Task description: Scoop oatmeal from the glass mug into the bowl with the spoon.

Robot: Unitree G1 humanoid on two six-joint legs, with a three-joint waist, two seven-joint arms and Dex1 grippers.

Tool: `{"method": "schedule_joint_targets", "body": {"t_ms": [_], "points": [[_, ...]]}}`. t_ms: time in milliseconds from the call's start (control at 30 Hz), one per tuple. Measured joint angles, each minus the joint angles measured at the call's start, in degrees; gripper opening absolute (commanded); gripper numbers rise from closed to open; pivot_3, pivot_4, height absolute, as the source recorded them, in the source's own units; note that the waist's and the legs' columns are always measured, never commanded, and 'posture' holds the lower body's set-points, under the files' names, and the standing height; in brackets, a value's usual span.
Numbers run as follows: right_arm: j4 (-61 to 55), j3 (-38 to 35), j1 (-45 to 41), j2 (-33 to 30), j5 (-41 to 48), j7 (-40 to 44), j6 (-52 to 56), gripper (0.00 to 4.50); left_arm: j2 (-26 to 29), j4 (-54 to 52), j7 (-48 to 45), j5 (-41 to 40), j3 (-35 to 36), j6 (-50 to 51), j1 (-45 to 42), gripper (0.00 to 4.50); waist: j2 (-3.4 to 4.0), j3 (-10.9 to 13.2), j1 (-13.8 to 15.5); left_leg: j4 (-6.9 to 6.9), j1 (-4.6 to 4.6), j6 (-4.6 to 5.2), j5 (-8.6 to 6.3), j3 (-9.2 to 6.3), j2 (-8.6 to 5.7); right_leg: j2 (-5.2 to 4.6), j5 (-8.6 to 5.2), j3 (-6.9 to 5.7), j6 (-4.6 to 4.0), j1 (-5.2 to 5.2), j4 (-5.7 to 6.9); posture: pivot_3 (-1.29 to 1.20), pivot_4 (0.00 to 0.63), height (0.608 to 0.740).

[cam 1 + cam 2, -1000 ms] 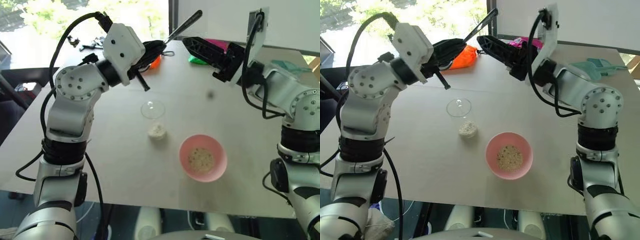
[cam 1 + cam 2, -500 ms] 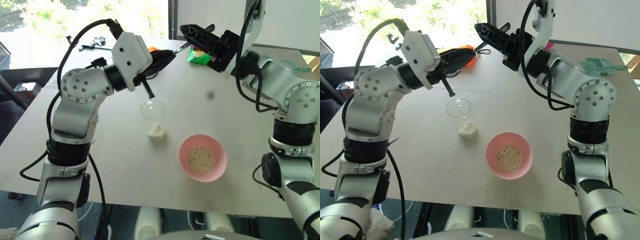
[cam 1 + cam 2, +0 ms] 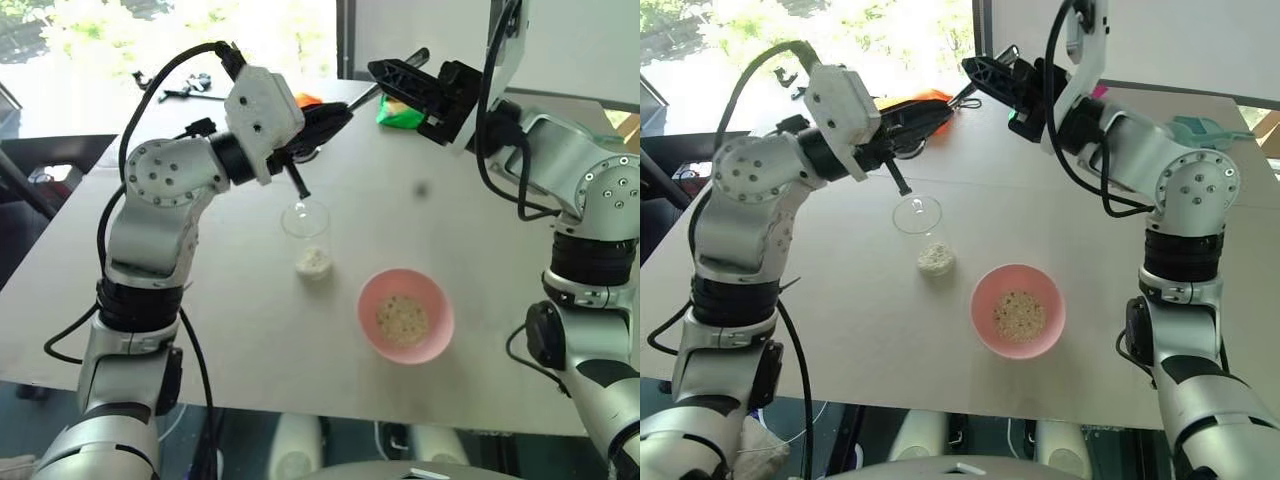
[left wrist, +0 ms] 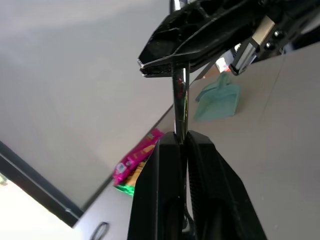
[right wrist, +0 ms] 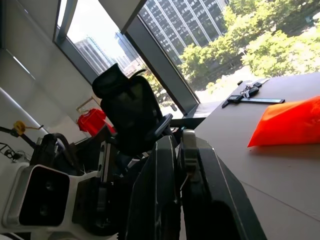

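The spoon [image 3: 368, 92] hangs in the air over the far half of the table, gripped from both ends. My left gripper [image 3: 343, 110] is shut on one end and my right gripper [image 3: 380, 72] is shut on it from the other side. In the left wrist view the spoon [image 4: 180, 100] runs from my left gripper [image 4: 181, 137] up into my right gripper [image 4: 145, 66]. Below them the glass mug [image 3: 305, 218] stands on the table with oatmeal [image 3: 314, 262] at its bottom. The pink bowl [image 3: 366, 308] sits nearer, to the right, with oatmeal [image 3: 402, 318] in it.
A teal dustpan [image 3: 1188, 135] lies at the far right of the table. An orange bag [image 3: 915, 100] and a green and pink packet [image 3: 400, 112] lie at the back, behind the grippers. Small dark tools [image 3: 190, 90] rest at the far left corner.
My right gripper came in from the right, took the spoon between its fingers and shut on it. The spoon has tipped lower as my left wrist rolled. Mug and bowl have not moved.
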Motion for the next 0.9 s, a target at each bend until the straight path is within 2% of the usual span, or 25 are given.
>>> {"method": "schedule_joint_targets", "body": {"t_ms": [133, 200, 267, 400, 533, 667, 900], "points": [[0.23, -4.59, 2.05, -3.04, 3.04, -3.05, -0.32, 0.0, 3.94, -2.02, 5.55, -16.65, 16.8, 19.1, 5.3, 3.24, 0.01, 0.0, -1.1, -0.08, -0.04, 0.0, 0.0, -0.2, 0.04, -0.01, 0.0, 0.11, 0.01, -0.08, -0.02, 0.0, 0.15, 0.74], [-0.09, -7.19, 4.03, -4.42, 4.63, -4.96, -1.09, 0.0, 5.75, -4.85, 7.85, -21.59, 24.8, 25.14, 14.0, 4.07, 0.02, -0.01, -1.53, -0.13, 0.0, -0.01, 0.0, -0.15, 0.03, -0.02, 0.0, 0.22, 0.02, -0.1, -0.05, 0.0, 0.15, 0.74], [-0.99, -9.84, 6.38, -5.84, 6.02, -6.68, -2.32, 0.0, 6.72, -7.5, 6.87, -22.26, 28.31, 27.43, 27.6, 4.07, 0.05, 0.0, -1.75, -0.25, 0.1, -0.01, 0.0, -0.13, -0.04, -0.03, -0.01, 0.3, 0.04, -0.11, -0.05, 0.0, 0.15, 0.74], [-2.97, -11.48, 9.43, -6.29, 6.7, -9.2, -4.14, 0.0, 5.46, -8.88, 5.71, -18.8, 25.46, 24.71, 39.97, 4.07, 0.06, 0.01, -0.76, -0.2, 0.08, -0.02, 0.0, -0.08, -0.04, -0.01, -0.02, 0.06, 0.01, -0.06, 0.03, 0.0, 0.15, 0.74], [-5.47, -10.86, 10.18, -5.14, 7.0, -10.97, -5.38, 0.0, 3.43, -9.97, 5.94, -15.11, 19.4, 19.4, 39.37, 4.07, 0.11, -0.02, -0.3, -0.11, 0.27, 0.08, -0.05, -0.07, -0.06, 0.0, 0.01, 0.13, -0.01, 0.15, 0.05, 0.0, 0.15, 0.74], [-8.17, -9.61, 11.27, -4.1, 7.76, -12.92, -7.0, 0.0, 3.95, -1.73, 5.57, -7.78, 13.79, 12.6, 34.46, 4.07, 0.12, -0.02, -0.74, -0.12, 0.35, 0.17, -0.09, -0.08, -0.03, 0.05, 0.01, 0.12, -0.02, 0.22, 0.06, 0.0, 0.15, 0.74], [-10.49, -9.59, 12.6, -4.7, 8.97, -15.18, -9.41, 0.0, 7.19, 11.08, -0.62, -1.02, 7.81, 4.63, 24.4, 4.07, 0.13, -0.01, -1.08, -0.16, 0.28, 0.01, -0.01, 0.03, -0.05, 0.01, 0.0, 0.18, -0.01, 0.16, -0.05, 0.0, 0.15, 0.74]]}}
